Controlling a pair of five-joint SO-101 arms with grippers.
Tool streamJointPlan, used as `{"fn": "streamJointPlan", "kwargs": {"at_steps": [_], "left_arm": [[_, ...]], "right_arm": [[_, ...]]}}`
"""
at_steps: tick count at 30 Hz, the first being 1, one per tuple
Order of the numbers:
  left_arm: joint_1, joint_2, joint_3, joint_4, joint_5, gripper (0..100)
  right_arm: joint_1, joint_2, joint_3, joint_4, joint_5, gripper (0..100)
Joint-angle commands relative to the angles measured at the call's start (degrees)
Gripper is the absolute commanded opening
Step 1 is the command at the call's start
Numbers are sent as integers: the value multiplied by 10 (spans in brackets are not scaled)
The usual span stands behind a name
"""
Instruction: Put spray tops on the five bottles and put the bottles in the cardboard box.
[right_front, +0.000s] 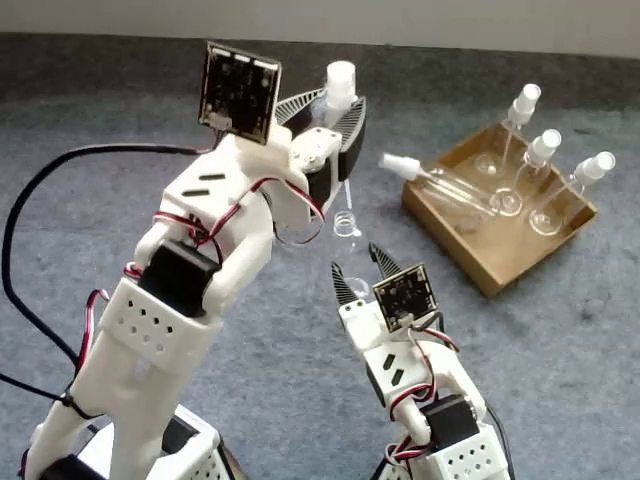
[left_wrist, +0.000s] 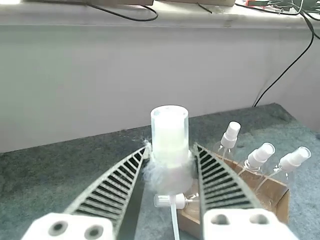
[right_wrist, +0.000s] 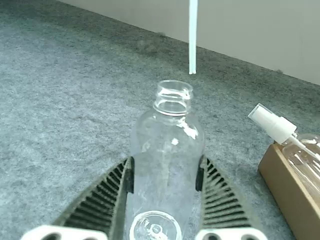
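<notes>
My left gripper (right_front: 338, 105) is shut on a white spray top (right_front: 339, 82), held upright with its thin dip tube (right_front: 346, 195) hanging down. In the left wrist view the spray top (left_wrist: 169, 145) sits clamped between the ribbed fingers (left_wrist: 220, 180). Directly below, my right gripper (right_front: 356, 258) is shut on an upright clear bottle (right_front: 346, 226) with an open neck. From the right wrist, the bottle (right_wrist: 167, 150) stands between the fingers, and the tube's end (right_wrist: 192, 37) hovers just above and behind its mouth, outside it.
A cardboard box (right_front: 455, 235) lies at the right on the grey felt table. It holds several capped bottles, one of them lying down (right_front: 440, 180) with its spray top poking over the box's left edge. A pale wall backs the table.
</notes>
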Motion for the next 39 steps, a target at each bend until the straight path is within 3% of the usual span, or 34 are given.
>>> {"fn": "streamJointPlan", "kwargs": {"at_steps": [1,20,39], "left_arm": [[13,-47,52,-66,-25,30],[15,-129,77,-62,-37,30],[9,-134,189,-58,-36,30]], "right_arm": [[7,-7,61,0,-4,74],[7,-7,60,0,-4,74],[7,-7,59,0,-4,74]]}}
